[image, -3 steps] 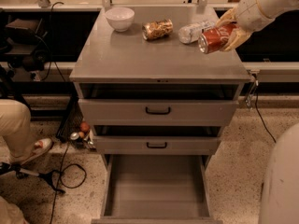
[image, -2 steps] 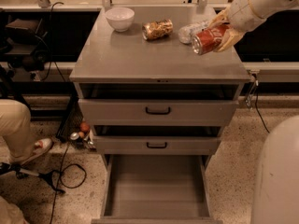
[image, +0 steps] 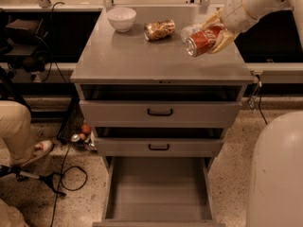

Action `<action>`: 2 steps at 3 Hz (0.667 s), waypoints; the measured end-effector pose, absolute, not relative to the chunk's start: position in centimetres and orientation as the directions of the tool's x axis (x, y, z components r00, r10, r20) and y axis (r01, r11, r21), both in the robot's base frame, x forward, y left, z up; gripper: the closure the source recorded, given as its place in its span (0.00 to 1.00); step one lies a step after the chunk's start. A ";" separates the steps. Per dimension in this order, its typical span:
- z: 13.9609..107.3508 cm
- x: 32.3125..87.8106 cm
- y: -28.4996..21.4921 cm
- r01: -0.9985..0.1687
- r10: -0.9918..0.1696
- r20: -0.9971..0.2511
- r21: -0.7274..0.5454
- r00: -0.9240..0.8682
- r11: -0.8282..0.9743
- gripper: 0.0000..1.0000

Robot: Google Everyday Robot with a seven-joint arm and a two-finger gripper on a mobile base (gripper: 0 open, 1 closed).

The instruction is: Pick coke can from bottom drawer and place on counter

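**While the coke can [image: 203, 40] is held in the pincer [image: 215, 32]: handling and material notes**

As the can is pinched across its red mid-body between the two pincer fingers, it is carried on its side. One silver end is turned away from the arm. It is held over the right side of the worktop [image: 142, 56], directly beneath the pincer. No contact with the surface is seen.

The can is judged to be a thin-walled metal cylinder: light, rigid along its length, but easily dented if squeezed hard. The painted wall is smooth and is expected to be slippery. A hold across the middle of the body, as shown, is preferred over the rims. Whether it is full cannot be told.

The worktop is flat, matt grey sheet metal, and a stable footing is expected once the can is turned upright.

A clear plastic bottle [image: 189, 30] lies just behind the pincer, close to the can. A patterned gold can lies beyond the coke can's silver end. A round white bowl [image: 121, 18] stands further off the same way.

The bottom drawer [image: 158, 188] is pulled out well below the pincer, and its flat grey floor is exposed.
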State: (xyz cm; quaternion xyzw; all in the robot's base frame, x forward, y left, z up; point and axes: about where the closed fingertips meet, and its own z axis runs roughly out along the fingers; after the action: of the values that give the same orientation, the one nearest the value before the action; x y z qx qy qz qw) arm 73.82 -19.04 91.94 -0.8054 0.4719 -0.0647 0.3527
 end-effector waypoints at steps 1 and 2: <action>91.3 74.1 -18.1 -0.716 -0.797 -0.229 -0.618 0.559 -0.325 1.00; 90.3 74.7 -17.3 -0.724 -0.794 -0.234 -0.604 0.561 -0.334 1.00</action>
State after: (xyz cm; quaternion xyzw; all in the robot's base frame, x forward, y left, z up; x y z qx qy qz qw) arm 74.68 -17.27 90.29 -0.8150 0.4657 -0.0513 0.3410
